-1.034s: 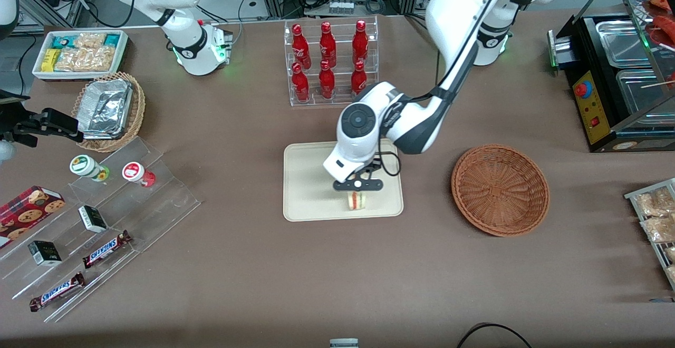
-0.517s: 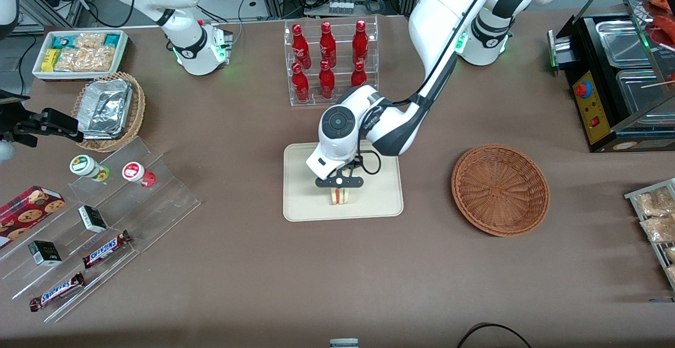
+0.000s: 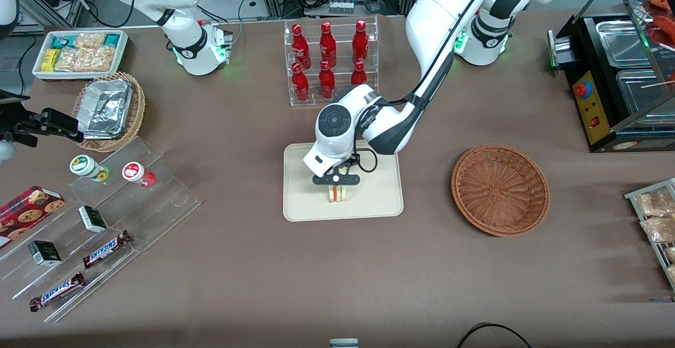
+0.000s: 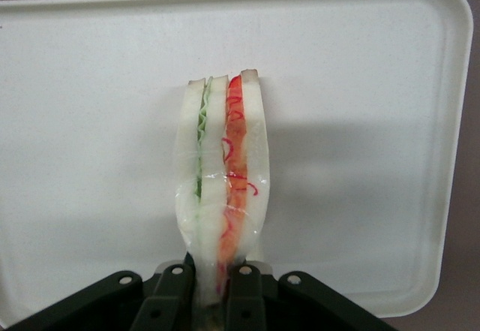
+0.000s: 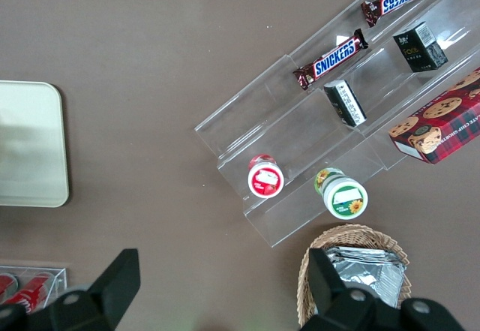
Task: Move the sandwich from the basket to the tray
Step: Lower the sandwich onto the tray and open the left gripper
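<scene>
Lower left of the front view: Snickers bars (image 3: 57, 291) and small dark boxes (image 3: 44, 252) on a clear stepped rack (image 3: 105, 221), cookie box (image 3: 29, 209) at the left edge. Right edge: wire rack of snack bags (image 3: 656, 221). Mid frame: tray (image 3: 300, 200) with the sandwich (image 3: 338, 193) standing on edge over its middle, pinched at one end by the gripper (image 3: 336, 181). Wrist view shows the fingers (image 4: 174, 301) closed narrow on the sandwich (image 4: 223, 196), filling layers edge-on, tray (image 4: 360, 83) under it; can't tell if the bread touches the tray surface. The arm's wrist covers the tray's upper middle. Basket (image 3: 500, 190) sits well apart from the tray, toward the working arm's end, nothing in it. Farther up: clear rack of red bottles (image 3: 329, 58) just above the wrist. Upper left: tan wicker basket with foil containers (image 3: 108, 109), white bin of snack packets (image 3: 80, 52). Upper right: black warmer cabinet (image 3: 617, 89).
</scene>
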`<state>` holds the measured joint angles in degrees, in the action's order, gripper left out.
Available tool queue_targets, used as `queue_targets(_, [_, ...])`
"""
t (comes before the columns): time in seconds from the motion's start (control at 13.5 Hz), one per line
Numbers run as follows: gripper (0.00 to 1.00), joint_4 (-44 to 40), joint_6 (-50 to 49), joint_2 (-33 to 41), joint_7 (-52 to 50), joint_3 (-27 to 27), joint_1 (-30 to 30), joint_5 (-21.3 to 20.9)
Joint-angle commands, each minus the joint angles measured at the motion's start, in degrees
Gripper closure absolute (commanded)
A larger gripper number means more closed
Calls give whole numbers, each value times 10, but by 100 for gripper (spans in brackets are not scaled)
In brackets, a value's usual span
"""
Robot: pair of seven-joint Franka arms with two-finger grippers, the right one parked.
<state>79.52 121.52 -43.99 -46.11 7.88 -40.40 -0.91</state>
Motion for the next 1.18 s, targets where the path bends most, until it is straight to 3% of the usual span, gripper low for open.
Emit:
queue_targets(0.0, [100, 11, 14, 5, -12, -6, -7, -12])
queue_targets(0.44, [100, 12, 20, 0, -16, -7, -9, -28])
queue_targets(0.74, [56, 11, 25, -5, -27, -7, -9, -29])
queue_targets(0.81, [40, 11, 26, -7, -27, -7, -9, -29])
queue_targets(0.89, [12, 11, 26, -7, -25, -7, -9, -29])
queue_targets(0.96, [0, 11, 26, -6, -23, -7, -9, -29])
queue_targets(1.11, [0, 9, 25, -4, -18, -7, -8, -29])
